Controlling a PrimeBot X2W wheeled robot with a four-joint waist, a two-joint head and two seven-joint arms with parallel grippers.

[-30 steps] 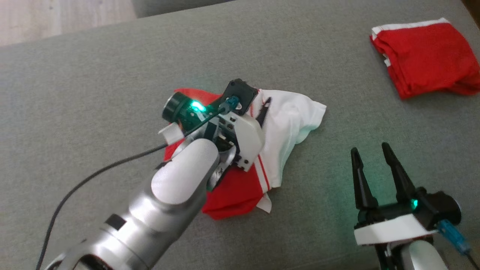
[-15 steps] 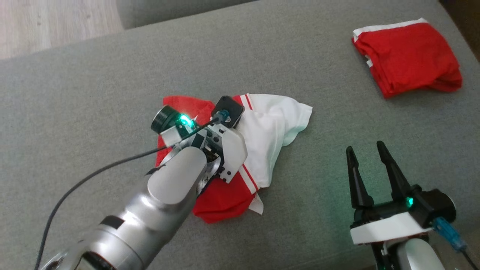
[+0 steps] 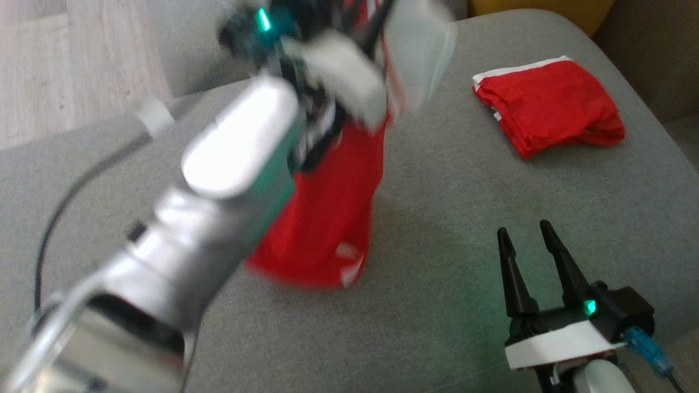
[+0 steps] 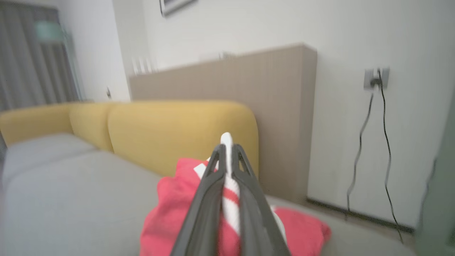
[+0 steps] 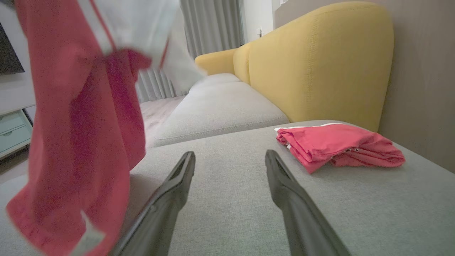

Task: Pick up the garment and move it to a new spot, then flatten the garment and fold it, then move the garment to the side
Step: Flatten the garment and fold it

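The garment (image 3: pixel 327 218), red with a white panel and red-and-white striped trim, hangs in the air above the left half of the grey sofa seat (image 3: pixel 464 218). Its top end is lifted toward the seat's far edge and its red body drops in a loose column. Whether its bottom hem touches the seat cannot be told, since it is blurred in the head view and cut by the frame edge in the right wrist view. The left claw (image 4: pixel 227 151) is clamped tight on it: in the left wrist view the two dark fingers lie almost together, with a white, red-striped band of the cloth pinched between them and poking out past the tips. The pale left forearm (image 3: pixel 235 147) slants up, blurred, from the lower left of the head view, with a black cable (image 3: pixel 54 218) looping beside it. The right claw (image 3: pixel 521 232) hovers low over the seat by its near right edge, well apart from the hanging garment, its fingers spread wide, holding nothing and pointing toward the far edge. A folded red cloth (image 3: pixel 551 106) with a white border lies flat by the seat's far right corner, just before the yellow backrest (image 5: pixel 320 64). Pale wooden floor (image 3: pixel 54 65) shows beyond the seat's far left edge.
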